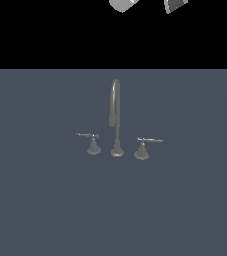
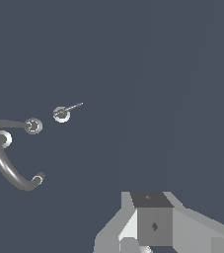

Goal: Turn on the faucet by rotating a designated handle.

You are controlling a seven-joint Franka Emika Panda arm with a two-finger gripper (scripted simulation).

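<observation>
Well apart, end effector (image 2: 150,232) and handle (image 1: 146,142).

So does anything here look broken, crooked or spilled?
Nothing stands out. The faucet stands upright on the grey floor, with one handle pointing to the exterior view's right and its twin pointing left. No spill or damage shows. The claw is well away from them.

Arm parts (image 1: 126,4) barely in frame at top edge of exterior view, high above faucet (image 1: 116,120). Gripper (image 2: 153,225) body visible in wrist view; fingertips hidden, state indeterminate.
</observation>
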